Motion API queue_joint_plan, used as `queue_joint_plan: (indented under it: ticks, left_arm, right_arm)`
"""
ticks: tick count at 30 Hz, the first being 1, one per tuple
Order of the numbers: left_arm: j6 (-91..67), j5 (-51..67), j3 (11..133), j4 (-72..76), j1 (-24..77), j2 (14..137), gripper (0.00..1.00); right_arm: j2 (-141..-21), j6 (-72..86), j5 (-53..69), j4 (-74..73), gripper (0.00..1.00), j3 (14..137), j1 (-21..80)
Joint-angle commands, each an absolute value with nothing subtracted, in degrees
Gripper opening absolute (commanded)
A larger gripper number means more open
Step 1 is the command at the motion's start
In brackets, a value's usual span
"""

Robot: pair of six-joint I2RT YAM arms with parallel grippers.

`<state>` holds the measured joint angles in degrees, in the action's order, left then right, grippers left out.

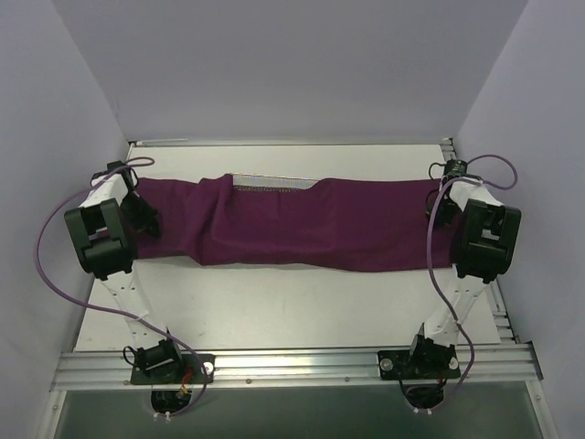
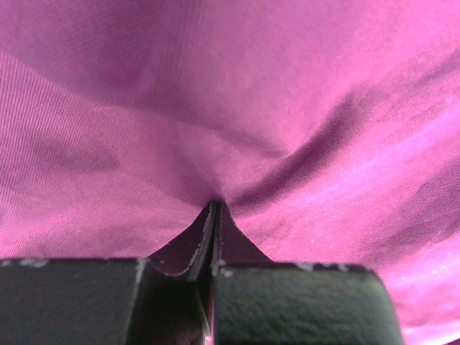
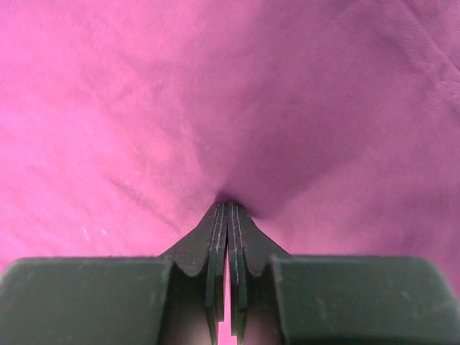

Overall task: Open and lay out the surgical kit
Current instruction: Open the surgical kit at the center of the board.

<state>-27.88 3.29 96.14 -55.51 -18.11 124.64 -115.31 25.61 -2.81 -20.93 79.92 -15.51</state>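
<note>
Dark purple cloth (image 1: 347,229) lies stretched in a long band across the far half of the white table (image 1: 274,311), running from one arm to the other. The left gripper (image 2: 214,210) is clamped on the cloth's left end. In the left wrist view its two black fingers are pressed together with a pinch of fabric drawn into their tips, and folds fan out from that spot. The right gripper (image 3: 228,210) is clamped on the cloth's right end in the same way. In the right wrist view its fingers meet at the tips with the fabric puckered into them, and a thin sliver of pink shows through the slit lower down between them. From above, the left gripper sits near the table's left edge and the right one near the right edge, well apart, with the full length of cloth between them. The cloth is wrinkled left of the middle, where a thick fold runs diagonally toward the near edge, and it is smoother toward the right. At the cloth's far edge, a little left of the middle, a narrow strip of the silver wire tray (image 1: 272,184) shows. The fabric hides the rest, so what the tray holds cannot be told. The left cable (image 1: 47,251), purple, loops out from the left arm, and the right cable (image 1: 501,166) curls by the right wrist. Both arm bases are bolted to a metal rail (image 1: 302,361) at the near edge.
</note>
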Motion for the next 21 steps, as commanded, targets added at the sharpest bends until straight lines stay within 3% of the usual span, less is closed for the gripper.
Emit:
queue_joint_plan:
  ticks: [1,4,6,9,13,14,16,17,21]
  left_arm:
    - [-24.8,-4.7,93.3,-55.5,-16.8,119.6,0.04]
    - [-23.7,-5.4,94.2,-55.9,-13.9,113.8,0.29]
    - [-24.5,-4.7,94.8,-56.2,-12.3,112.0,0.4]
    - [-26.1,-3.2,93.6,-55.0,-8.8,109.9,0.47]
    - [-27.9,-0.5,90.3,-53.4,-6.7,113.2,0.42]
    - [-28.3,0.0,90.2,-53.2,-6.9,114.4,0.4]
    - [-28.6,1.5,90.2,-53.0,-7.1,116.8,0.3]
    - [-28.7,2.0,90.0,-52.5,-7.8,118.6,0.23]
    - [-30.1,6.6,88.6,-49.1,-10.1,121.1,0.1]
  right_arm:
    - [-111.2,21.0,-6.7,-27.7,0.0,81.4,-12.7]
    - [-108.0,22.4,-1.1,-28.7,0.04,84.4,-7.1]
    - [-107.4,24.7,2.8,-29.1,0.17,85.6,-4.8]
    - [-107.8,26.4,9.7,-28.0,0.24,84.8,-3.3]
    - [-109.6,29.1,12.8,-26.1,0.19,80.3,-3.9]
    - [-110.1,29.7,13.8,-25.1,0.09,79.0,-4.4]
    - [-111.0,30.8,14.5,-22.9,0.0,76.2,-5.8]
    - [-111.5,31.2,14.6,-21.7,0.0,74.2,-6.2]
    - [-115.2,30.9,12.2,-19.5,0.0,73.8,-7.6]
